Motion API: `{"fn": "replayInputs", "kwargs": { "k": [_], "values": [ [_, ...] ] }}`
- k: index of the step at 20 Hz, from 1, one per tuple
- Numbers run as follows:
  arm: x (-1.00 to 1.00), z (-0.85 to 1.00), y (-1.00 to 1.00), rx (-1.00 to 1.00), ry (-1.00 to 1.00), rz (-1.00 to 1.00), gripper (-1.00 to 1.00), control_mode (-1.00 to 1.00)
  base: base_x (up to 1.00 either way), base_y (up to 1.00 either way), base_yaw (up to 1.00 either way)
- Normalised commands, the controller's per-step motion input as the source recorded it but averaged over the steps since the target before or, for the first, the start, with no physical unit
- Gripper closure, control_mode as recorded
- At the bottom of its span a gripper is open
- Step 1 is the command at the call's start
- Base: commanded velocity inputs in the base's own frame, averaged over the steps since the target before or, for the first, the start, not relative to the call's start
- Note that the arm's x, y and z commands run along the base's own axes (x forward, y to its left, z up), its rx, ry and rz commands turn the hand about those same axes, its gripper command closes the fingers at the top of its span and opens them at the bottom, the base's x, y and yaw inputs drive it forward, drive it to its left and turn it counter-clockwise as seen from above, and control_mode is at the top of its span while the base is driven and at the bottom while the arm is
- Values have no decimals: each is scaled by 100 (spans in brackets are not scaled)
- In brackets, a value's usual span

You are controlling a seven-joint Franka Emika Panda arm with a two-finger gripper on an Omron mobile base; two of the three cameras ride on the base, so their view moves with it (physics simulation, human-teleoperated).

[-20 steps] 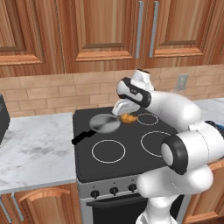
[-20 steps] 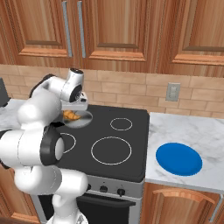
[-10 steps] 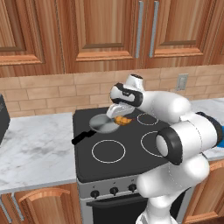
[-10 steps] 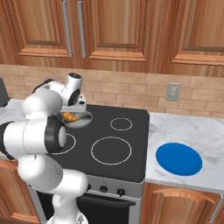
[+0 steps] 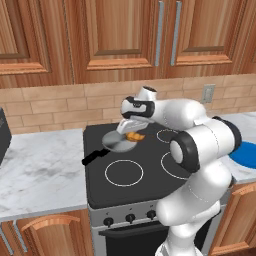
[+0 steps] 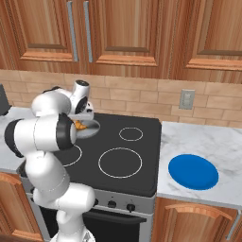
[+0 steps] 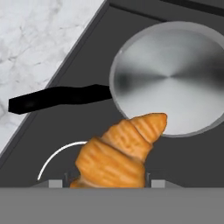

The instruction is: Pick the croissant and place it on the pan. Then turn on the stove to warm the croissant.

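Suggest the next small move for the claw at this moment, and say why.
Probably carry the croissant a little further over the pan before letting go. In the hand view the claw is shut on the croissant, whose tip only overlaps the pan's near rim, while most of the pastry hangs above the black stove glass. Released now, it might land on the rim or beside it.

Pretty standard kitchen here: warm brown wooden upper cabinets [image 5: 115, 35] with long steel handles run along the whole wall, over a tan brick backsplash [image 6: 142, 97]. There's a grey wall outlet [image 6: 187, 99] in the bricks. White marble counters [image 5: 40, 170] sit on both sides, matching wooden lower cabinets [image 6: 194, 220] with straight handles below. Lighting's soft and even.
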Motion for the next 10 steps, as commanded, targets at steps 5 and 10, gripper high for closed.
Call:
{"fn": "replayInputs", "kwargs": {
  "k": [5,10],
  "values": [
    [37,-21,0,0,0,0,100,-100,0,0,0],
    [32,-23,0,0,0,0,100,-100,0,0,0]
  ]
}}
